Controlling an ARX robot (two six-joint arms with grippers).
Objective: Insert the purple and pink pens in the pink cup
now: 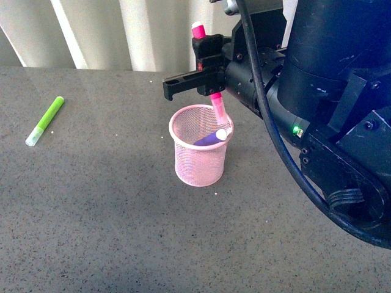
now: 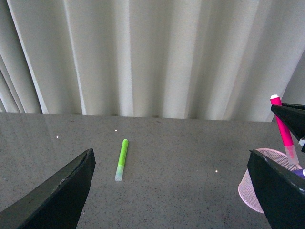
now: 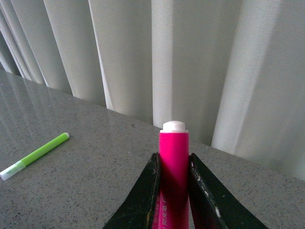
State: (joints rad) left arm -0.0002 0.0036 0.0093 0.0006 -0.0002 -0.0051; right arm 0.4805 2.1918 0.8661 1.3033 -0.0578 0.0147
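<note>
You can see the cup [image 1: 200, 154] standing near the middle of the table [image 1: 110, 232]. One pen [image 1: 211, 138] lies inside it, leaning on the rim at the right. The other pen [image 1: 214, 97] stands upright over the cup, its low end inside it, held between the fingers of the right gripper [image 1: 208, 64]. Far to the left, well apart from the cup, a marker [image 1: 44, 121] lies flat on the table. Curtains [image 1: 122, 30] hang behind the table.

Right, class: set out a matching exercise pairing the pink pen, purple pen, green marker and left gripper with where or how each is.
1 pink pen
2 purple pen
3 green marker
4 left gripper

A lying flat on the table
B open, holding nothing
C leaning inside the pink cup
D upright, clamped by the right gripper

Pairs: 1-D, 2-C, 3-A, 4-B
</note>
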